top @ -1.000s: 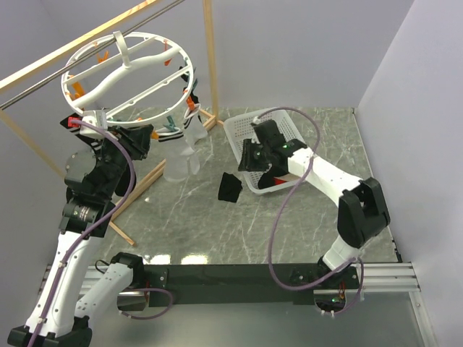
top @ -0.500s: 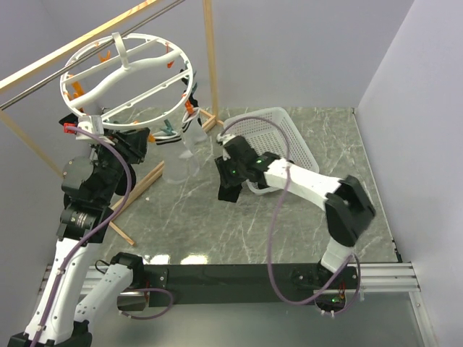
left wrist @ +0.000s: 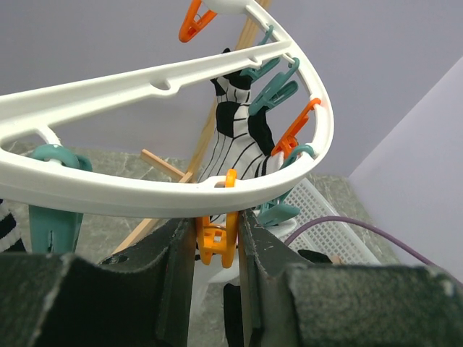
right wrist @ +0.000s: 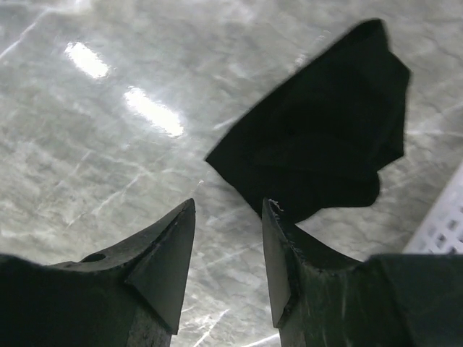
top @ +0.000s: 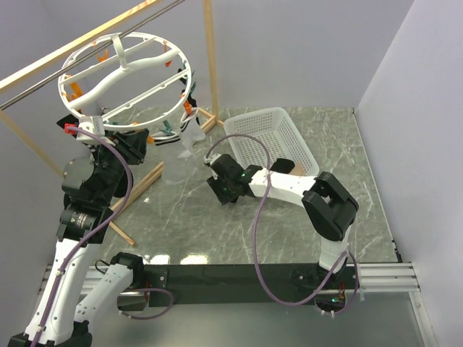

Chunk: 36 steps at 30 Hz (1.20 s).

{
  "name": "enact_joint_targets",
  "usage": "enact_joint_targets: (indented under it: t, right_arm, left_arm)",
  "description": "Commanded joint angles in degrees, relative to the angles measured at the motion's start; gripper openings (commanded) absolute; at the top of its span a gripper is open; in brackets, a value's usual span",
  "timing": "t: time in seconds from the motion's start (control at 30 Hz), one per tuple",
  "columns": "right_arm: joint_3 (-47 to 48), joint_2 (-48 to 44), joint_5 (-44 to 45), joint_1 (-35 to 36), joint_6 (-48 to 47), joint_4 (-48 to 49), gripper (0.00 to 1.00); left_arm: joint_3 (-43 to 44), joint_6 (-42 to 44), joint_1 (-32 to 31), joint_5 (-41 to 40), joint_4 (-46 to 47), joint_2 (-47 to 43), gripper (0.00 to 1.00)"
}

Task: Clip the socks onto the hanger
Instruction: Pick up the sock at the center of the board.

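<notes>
- We see a grey marbled desk (top: 217,238) closed in by pale walls, with a wooden frame (top: 210,58) and a metal rod (top: 43,87) at the back left.
- From above, the hanger (top: 108,88) hangs tilted from the rod, well above the desk.
- A striped sock (top: 170,136) dangles from the hanger's near rim.
- The left arm climbs from its base at the bottom left and bends at the elbow. It lifts its left tool (top: 136,141) to the underside of that rim.
- The right arm rises from the bottom right to a sharp elbow. Its forearm lies low and stretches leftward across the desk.
- Its right tool (top: 221,186) sits just beside the near left corner of the white mesh basket (top: 255,114).
- A purple cable (top: 262,217) loops along the right arm.
- At the left wrist, we find the left tool (left wrist: 217,224) pointing level, its two fingers pressed against both sides of an orange clip (left wrist: 215,249) that hangs from the hanger's ring (left wrist: 145,188).
- Beyond it the striped sock (left wrist: 242,137) hangs among teal clips (left wrist: 278,90).
- At the right wrist, the right tool (right wrist: 228,206) tilts down toward the desk (right wrist: 94,144) with its fingers apart and nothing between them.
- A crumpled black sock (right wrist: 318,130) lies flat on the desk just past the tips, with its near edge close to the right-hand finger.
</notes>
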Motion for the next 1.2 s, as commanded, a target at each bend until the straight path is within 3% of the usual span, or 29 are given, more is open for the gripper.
enact_joint_targets:
  t: [0.0,0.63,0.73,1.03,1.17]
  right_arm:
    - [1.1,0.9,2.8,1.4,-2.7,2.2,0.49]
    - [4.7,8.3,5.5,1.6,-0.7,-0.6,0.49]
    - [4.5,9.4,4.7,1.4,-0.3,-0.2,0.41]
    - [4.0,8.5,-2.0,-0.9,1.3,1.7,0.01]
    - [3.0,3.9,-9.1,-2.4,4.8,2.7,0.0]
  left_arm:
    - [0.8,1.4,-0.3,0.1,0.5,-0.5,0.13]
    - [1.5,2.9,-0.3,0.1,-0.1,-0.3,0.13]
    - [1.7,3.4,-0.3,0.1,-0.2,-0.3,0.13]
    - [2.0,3.9,-0.3,0.1,0.0,-0.3,0.13]
    - [2.0,3.8,-0.3,0.1,0.3,-0.5,0.13]
